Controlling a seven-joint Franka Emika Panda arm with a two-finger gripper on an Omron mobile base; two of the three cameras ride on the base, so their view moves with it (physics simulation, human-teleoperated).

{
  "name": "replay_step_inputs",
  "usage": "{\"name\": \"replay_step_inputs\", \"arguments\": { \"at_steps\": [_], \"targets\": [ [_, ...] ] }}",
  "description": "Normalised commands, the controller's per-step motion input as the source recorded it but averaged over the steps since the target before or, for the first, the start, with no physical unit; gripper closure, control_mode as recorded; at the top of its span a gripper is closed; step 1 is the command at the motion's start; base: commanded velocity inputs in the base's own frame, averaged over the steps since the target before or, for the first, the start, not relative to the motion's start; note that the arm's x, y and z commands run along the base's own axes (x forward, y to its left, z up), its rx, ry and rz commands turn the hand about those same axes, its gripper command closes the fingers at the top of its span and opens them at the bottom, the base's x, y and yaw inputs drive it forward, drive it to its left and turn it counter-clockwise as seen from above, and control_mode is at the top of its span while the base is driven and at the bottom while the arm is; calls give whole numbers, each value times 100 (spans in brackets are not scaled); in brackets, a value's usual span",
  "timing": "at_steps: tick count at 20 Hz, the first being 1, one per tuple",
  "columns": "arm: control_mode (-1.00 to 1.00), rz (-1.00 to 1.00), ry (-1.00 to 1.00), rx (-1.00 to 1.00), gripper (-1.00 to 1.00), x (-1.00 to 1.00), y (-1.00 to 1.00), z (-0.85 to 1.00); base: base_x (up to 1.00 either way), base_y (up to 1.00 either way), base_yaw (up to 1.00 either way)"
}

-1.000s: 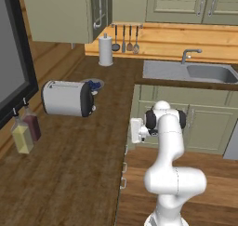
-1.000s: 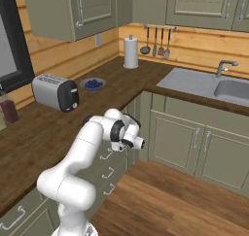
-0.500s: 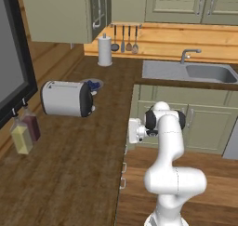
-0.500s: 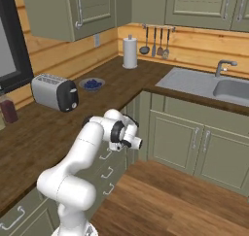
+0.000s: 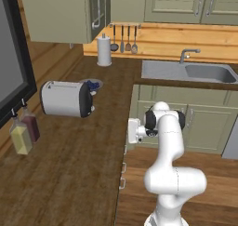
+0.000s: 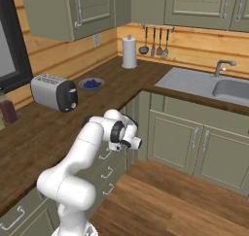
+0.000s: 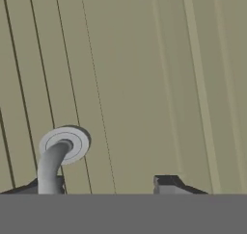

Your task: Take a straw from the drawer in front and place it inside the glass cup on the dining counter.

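The gripper (image 7: 108, 185) was right up against the drawer (image 7: 144, 84), a smooth, flat green front with grooves. Its dark tips were spread apart around a round, shiny metal handle (image 7: 53, 163).

L-shaped kitchen, dark wood worktop (image 5: 79, 146) along the wall left of the jaws and turning across the back. Sage-green panelled base cabinets (image 6: 194, 143) under it, metal bar handles; one handle post (image 7: 55, 161) sits right in front of the jaws against a green panel. Matching upper cabinets (image 5: 65, 11) overhead. Backsplash (image 5: 186, 36) is warm honey wood planks. Grey sink (image 5: 190, 71) with a tap (image 5: 188, 55) set in the back run, beyond and right of the jaws. Floor (image 6: 165, 201) is orange-brown wood boards. Dark framed panel (image 5: 14, 76) on the left wall. Light is even and flat, soft shadows.
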Motion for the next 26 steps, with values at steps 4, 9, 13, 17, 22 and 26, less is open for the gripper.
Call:
{"name": "replay_step_inputs", "arguments": {
  "at_steps": [4, 9, 13, 17, 22, 26],
  "targets": [
    [-100, 0, 11, 0, 100, 4, 7, -9, 0, 0, 0],
    [-100, 0, 2, 0, 100, 4, -3, -2, 0, 0, 0],
    [-100, 0, 0, 0, 100, -8, -29, 0, 0, 0, 0],
    [-100, 0, -4, 0, 100, -17, -46, 0, 0, 0, 0],
    [-100, 3, -3, 5, 100, -22, -72, 0, 0, 0, 0],
    [-100, 5, -4, 10, 100, -36, -84, 0, 0, 0, 0]
  ]
}}
